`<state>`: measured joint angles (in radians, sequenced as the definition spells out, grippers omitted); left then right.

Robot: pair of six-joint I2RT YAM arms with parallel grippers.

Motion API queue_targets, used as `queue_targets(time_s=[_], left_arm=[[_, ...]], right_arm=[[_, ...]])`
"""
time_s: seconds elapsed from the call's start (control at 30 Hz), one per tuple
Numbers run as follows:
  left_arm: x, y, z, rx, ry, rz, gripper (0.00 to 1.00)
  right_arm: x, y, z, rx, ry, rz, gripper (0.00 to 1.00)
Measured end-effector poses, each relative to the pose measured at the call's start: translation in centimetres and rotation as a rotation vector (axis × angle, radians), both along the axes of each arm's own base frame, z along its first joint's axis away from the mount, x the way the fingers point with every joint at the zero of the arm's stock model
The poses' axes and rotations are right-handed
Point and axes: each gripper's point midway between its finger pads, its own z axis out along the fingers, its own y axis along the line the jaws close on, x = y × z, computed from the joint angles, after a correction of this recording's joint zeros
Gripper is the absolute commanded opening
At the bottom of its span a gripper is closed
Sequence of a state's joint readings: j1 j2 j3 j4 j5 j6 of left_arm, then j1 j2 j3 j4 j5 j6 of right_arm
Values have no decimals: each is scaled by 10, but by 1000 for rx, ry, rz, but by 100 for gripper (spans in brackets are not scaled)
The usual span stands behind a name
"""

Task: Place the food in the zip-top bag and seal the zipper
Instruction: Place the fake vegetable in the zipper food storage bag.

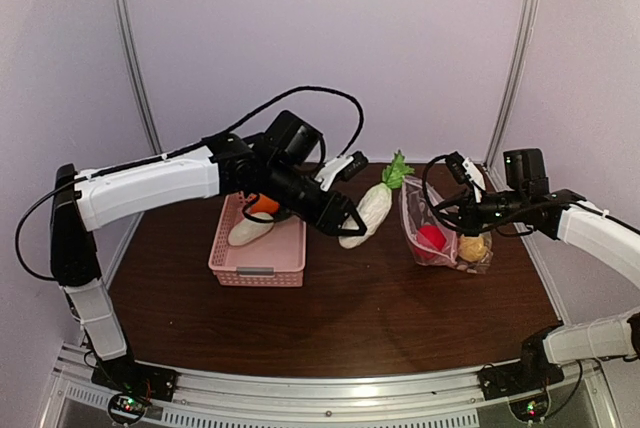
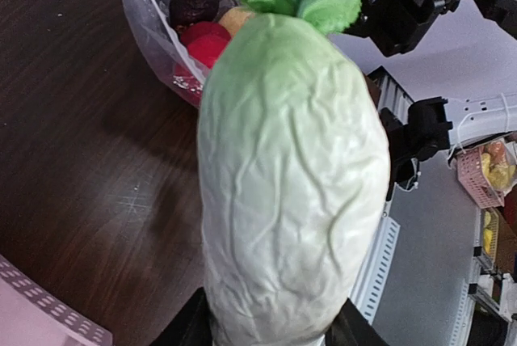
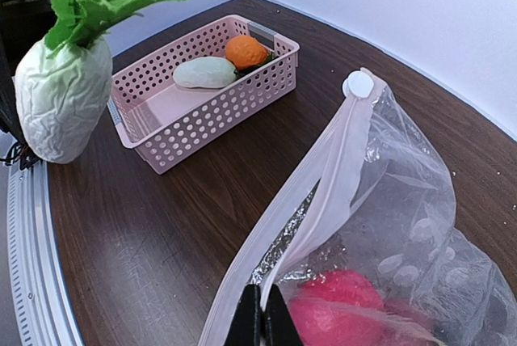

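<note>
My left gripper (image 1: 348, 223) (image 2: 271, 336) is shut on the root end of a whitish-and-green food piece (image 1: 372, 206) (image 2: 295, 184). It holds the piece in the air between the basket and the zip-top bag (image 1: 445, 223) (image 2: 153, 2) (image 3: 412, 217), leaves pointing at the bag. The bag stands on the table with its mouth toward the left arm. Inside it are red food (image 1: 431, 238) (image 3: 339, 305) and a yellow piece (image 1: 472, 247). My right gripper (image 1: 442, 211) (image 3: 262, 318) is shut on the bag's mouth edge at the zipper (image 3: 323, 200), holding it up.
A pink slatted basket (image 1: 255, 273) (image 3: 210, 116) stands left of centre. It holds an orange piece (image 1: 263, 204) (image 3: 245, 51) and a pale oval piece (image 1: 248, 233) (image 3: 206, 72). A white slider tab (image 3: 358, 85) sits at the zipper's far end.
</note>
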<state>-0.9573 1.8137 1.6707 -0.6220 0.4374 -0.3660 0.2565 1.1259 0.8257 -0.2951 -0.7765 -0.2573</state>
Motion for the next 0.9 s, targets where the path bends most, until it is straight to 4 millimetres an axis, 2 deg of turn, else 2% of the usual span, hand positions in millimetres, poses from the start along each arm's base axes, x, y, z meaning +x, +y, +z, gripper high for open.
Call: queue_targets(time_s=[0.2, 0.37, 0.53, 0.9], left_arm=[[-11, -27, -4, -92, 119, -30, 25], [-23, -43, -15, -122, 220, -44, 25], [-26, -52, -23, -138, 289, -39, 26], [-23, -74, -54, -156, 468, -3, 25]], right_arm=[[1, -1, 0, -4, -1, -6, 0], [1, -1, 1, -1, -1, -10, 0], [0, -1, 3, 10, 4, -18, 0], [-8, 4, 11, 45, 2, 27, 0]])
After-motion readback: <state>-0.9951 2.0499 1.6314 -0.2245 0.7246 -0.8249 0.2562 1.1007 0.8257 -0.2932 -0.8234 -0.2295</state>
